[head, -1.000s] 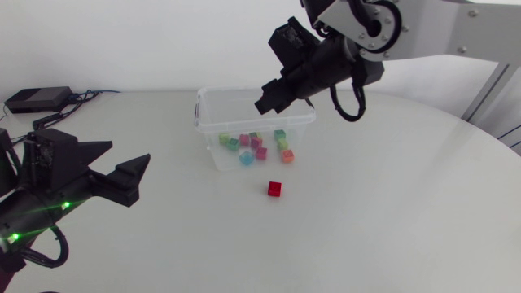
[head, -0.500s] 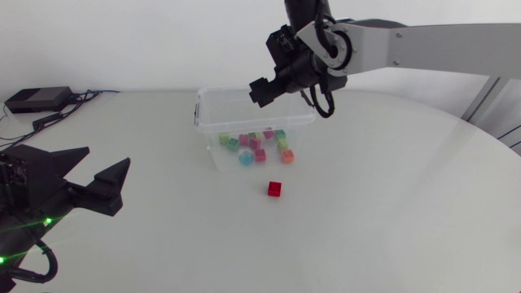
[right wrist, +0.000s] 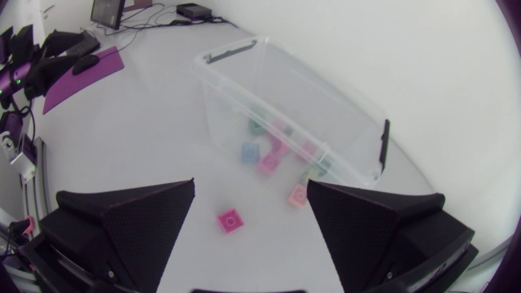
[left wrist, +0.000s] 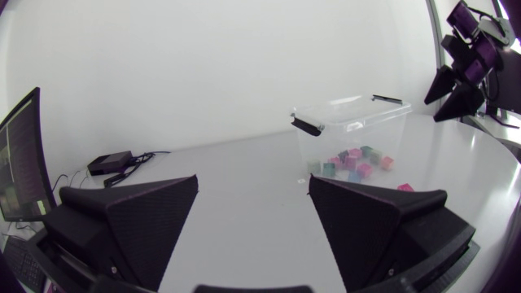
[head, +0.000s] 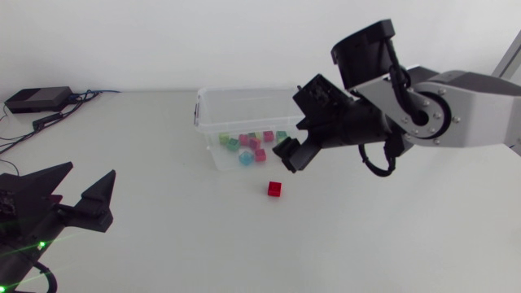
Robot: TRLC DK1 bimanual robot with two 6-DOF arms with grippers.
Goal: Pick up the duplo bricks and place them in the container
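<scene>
1. White tabletop [head: 423, 236], round-edged; you have a small black box [head: 37, 99] with cables at its far left corner.
2. Clear, open-topped container [head: 203, 110] stands toward the far middle of the tabletop; black latches [right wrist: 220, 55] sit at its two short ends; you can see straight through its walls.
3. Contents: a loose scatter of small bricks [head: 251, 145] on the container floor; green, pink, blue and teal show; some lie against one another, so you cannot get a sure count.
4. One red brick [head: 275, 189] lies outside, on the bare tabletop just in front of the container's near wall and not touching it; stud side up.
5. Right gripper [head: 295, 145] hangs in the air at the container's front right corner, above and a little past the red brick; fingers spread wide, nothing between them; from its wrist view you see the red brick on the tabletop beneath the gap and the container ahead.
6. Left gripper [head: 81, 194] hangs well above the near left of the tabletop, well apart from the container and the red brick; fingers spread wide, empty; its wrist view looks across the tabletop at the container ahead.
</scene>
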